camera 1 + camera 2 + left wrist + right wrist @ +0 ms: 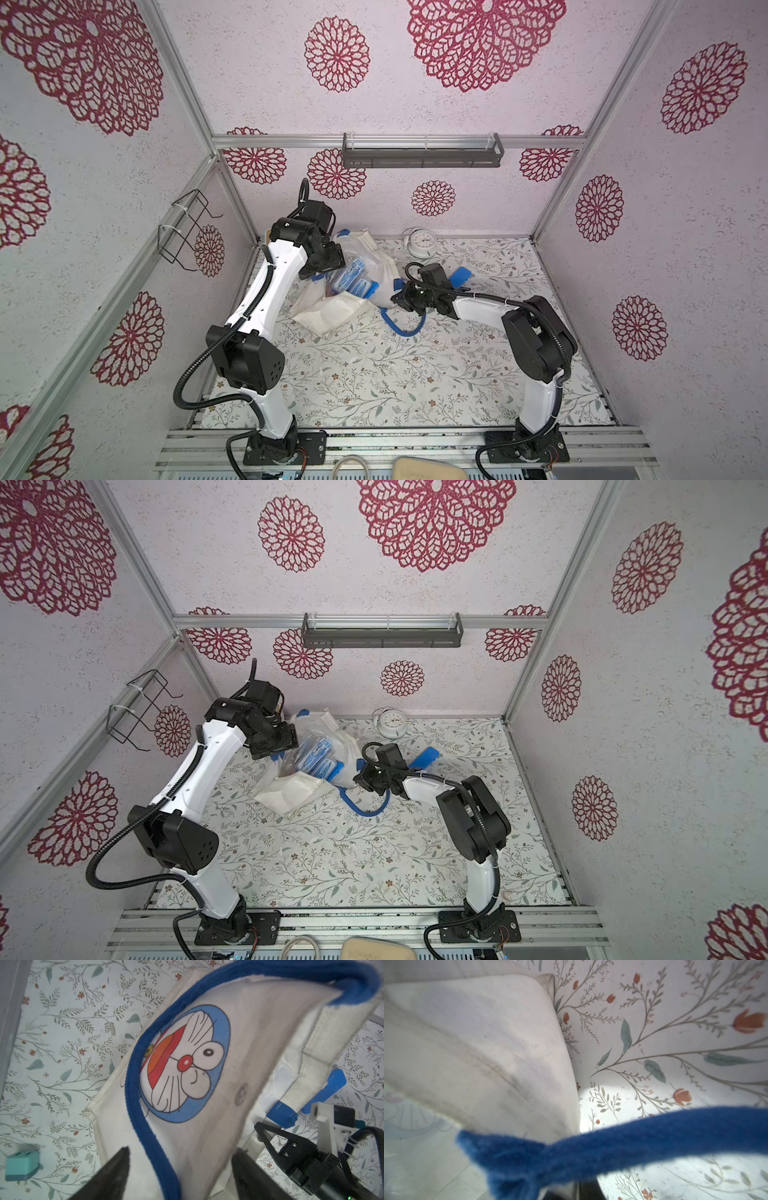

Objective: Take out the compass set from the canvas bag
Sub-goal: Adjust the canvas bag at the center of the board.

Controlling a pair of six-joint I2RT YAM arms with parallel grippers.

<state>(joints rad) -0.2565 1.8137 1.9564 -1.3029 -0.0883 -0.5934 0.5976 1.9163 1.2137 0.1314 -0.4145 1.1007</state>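
The off-white canvas bag with blue strap handles lies slightly left of centre on the floral tabletop, with the clear-and-blue plastic compass set in its open mouth. The left gripper has its jaws spread astride the cloth. The right gripper has its jaws pinching the bag's rim.

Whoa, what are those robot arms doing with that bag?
They are working on the canvas bag lying on the flowery table. The right hand looks pinched shut on the bag's rim, holding its mouth open. The left hand is open around the bag's other side and its blue strap. The blue compass set shows in the opening, but neither hand has it yet.
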